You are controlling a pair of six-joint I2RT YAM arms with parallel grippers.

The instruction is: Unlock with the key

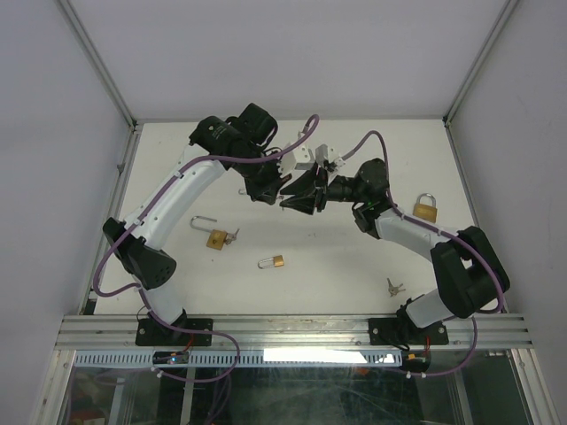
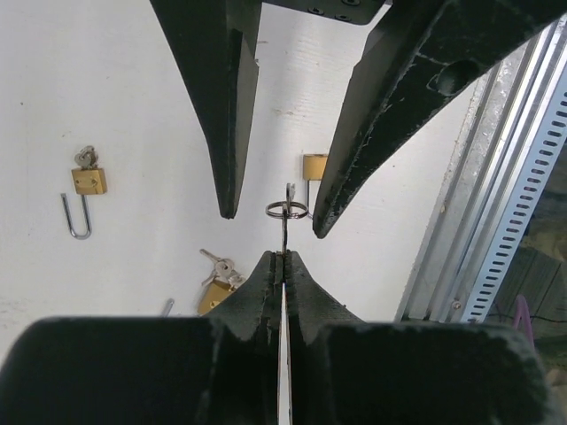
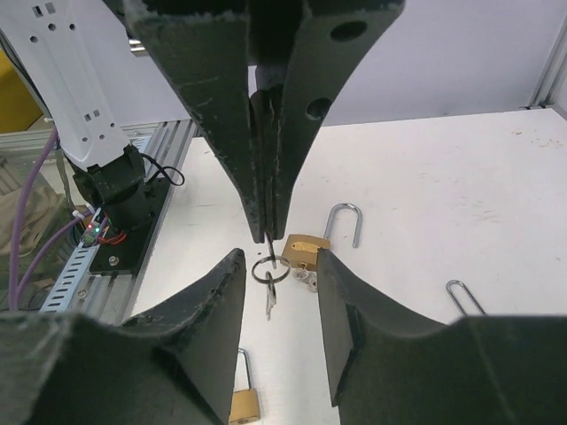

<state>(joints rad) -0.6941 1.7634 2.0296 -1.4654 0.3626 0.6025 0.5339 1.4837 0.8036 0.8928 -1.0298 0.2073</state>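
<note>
My left gripper point(image 1: 283, 188) point(image 2: 282, 258) is shut on a thin silver key point(image 2: 284, 235), held edge-on above the table. A key ring point(image 2: 287, 210) point(image 3: 268, 270) hangs from that key, with a second key point(image 3: 270, 303) dangling below it. My right gripper point(image 1: 299, 197) point(image 3: 278, 259) is open, tip to tip with the left, its two fingers on either side of the ring without touching it. A brass padlock point(image 1: 215, 237) point(image 3: 306, 251) with an open shackle and keys in it lies on the table below.
A small brass padlock point(image 1: 272, 262) point(image 3: 245, 403) lies near the middle front. A shut brass padlock point(image 1: 426, 209) lies at the right. Loose keys point(image 1: 393, 286) lie at the front right. A metal rail point(image 1: 292, 332) runs along the near edge.
</note>
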